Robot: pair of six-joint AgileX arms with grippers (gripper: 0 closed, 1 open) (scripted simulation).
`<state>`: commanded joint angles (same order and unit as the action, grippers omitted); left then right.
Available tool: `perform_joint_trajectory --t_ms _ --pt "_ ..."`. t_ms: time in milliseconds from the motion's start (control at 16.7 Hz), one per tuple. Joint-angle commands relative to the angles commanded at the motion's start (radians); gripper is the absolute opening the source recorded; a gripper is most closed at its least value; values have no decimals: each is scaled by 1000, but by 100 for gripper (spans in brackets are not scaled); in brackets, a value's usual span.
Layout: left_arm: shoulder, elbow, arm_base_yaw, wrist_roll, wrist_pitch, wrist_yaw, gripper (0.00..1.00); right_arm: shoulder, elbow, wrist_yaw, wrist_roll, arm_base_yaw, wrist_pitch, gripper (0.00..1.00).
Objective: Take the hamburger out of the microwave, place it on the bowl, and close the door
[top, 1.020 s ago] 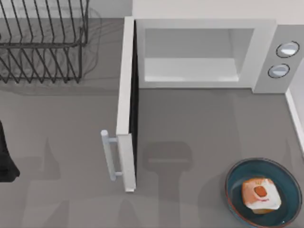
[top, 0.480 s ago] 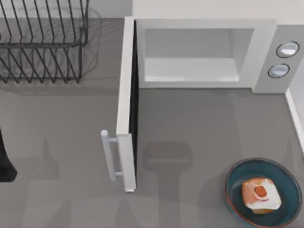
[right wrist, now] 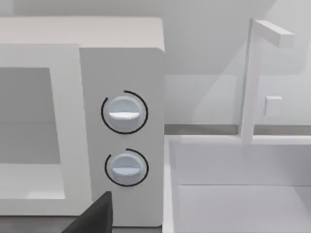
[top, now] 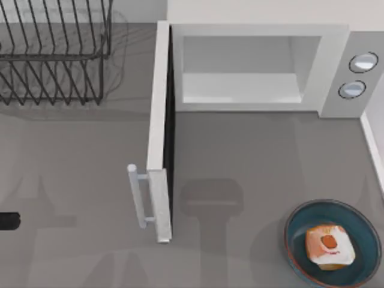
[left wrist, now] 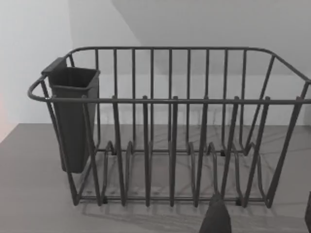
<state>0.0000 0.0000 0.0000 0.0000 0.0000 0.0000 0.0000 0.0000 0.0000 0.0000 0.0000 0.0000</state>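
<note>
The white microwave [top: 333,66] stands at the back with its cavity bare. Its door [top: 157,120] is swung wide open toward the front, the grey bar handle [top: 138,195] on its left side. The hamburger [top: 328,246] lies in the teal bowl [top: 360,231] at the front right. A dark stub of my left arm [top: 8,221] shows at the table's left edge. My left gripper [left wrist: 261,222] is open and faces the dish rack [left wrist: 170,126]. A dark part of my right gripper [right wrist: 95,218] points at the microwave's knob panel [right wrist: 124,112].
A dark wire dish rack [top: 54,54] with a cutlery cup [left wrist: 73,116] fills the back left. A white basin [right wrist: 238,184] with an upright white post [right wrist: 250,77] sits right of the microwave. The open door splits the table's middle.
My left arm has drawn back toward the left edge of the top view, leaving a small dark stub. The hamburger, bowl and door have not moved.
</note>
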Motion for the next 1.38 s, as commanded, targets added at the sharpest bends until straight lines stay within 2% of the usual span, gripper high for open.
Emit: perform_joint_trajectory --t_ms 120,180,780,900,1200,1380 --pt "0 0 0 0 0 0 2 0 0 0 0 0 0 100" --pt "0 0 0 0 0 0 0 0 0 0 0 0 0 100" --pt "-6 3 16 0 -9 16 0 0 0 0 0 0 0 100" --pt "-24 12 75 0 -36 75 0 0 0 0 0 0 0 100" --pt "-85 43 303 -1 -128 303 0 0 0 0 0 0 0 100" --pt "-110 56 391 -2 -166 391 0 0 0 0 0 0 0 100"
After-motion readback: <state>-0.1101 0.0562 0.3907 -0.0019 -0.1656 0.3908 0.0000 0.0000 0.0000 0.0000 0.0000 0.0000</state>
